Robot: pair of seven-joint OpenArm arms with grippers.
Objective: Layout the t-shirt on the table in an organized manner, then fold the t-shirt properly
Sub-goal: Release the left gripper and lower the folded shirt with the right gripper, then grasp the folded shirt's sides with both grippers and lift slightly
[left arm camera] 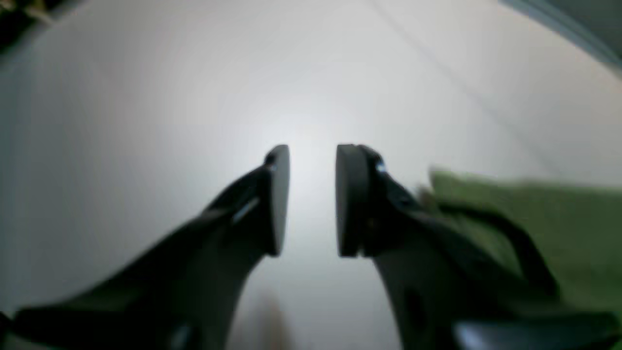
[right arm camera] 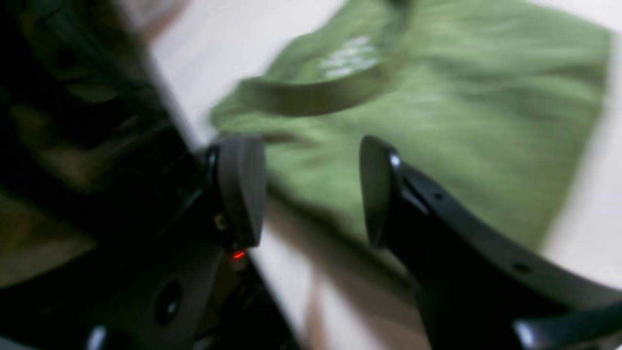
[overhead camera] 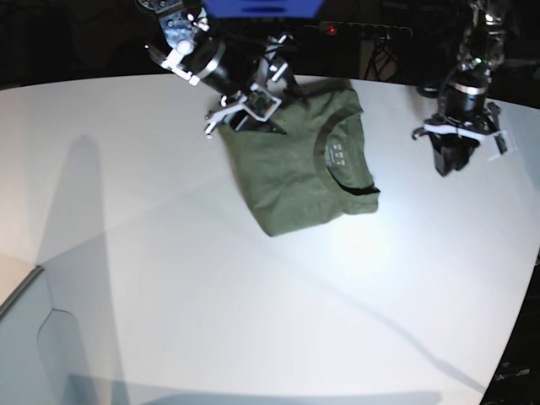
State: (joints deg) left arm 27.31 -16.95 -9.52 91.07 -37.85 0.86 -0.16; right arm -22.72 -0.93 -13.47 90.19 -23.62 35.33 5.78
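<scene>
The olive-green t-shirt lies folded into a compact rectangle on the white table, its ribbed neckline and printed label facing up. My right gripper hovers over the shirt's far left corner. In the right wrist view it is open and holds nothing, with the shirt and its collar beneath. My left gripper hangs over bare table to the right of the shirt. Its fingers are open and empty, and the shirt's edge shows beside them.
The table's curved far edge borders dark clutter, including a power strip with a red light. A blue object sits at the top. At lower left the table meets a pale panel.
</scene>
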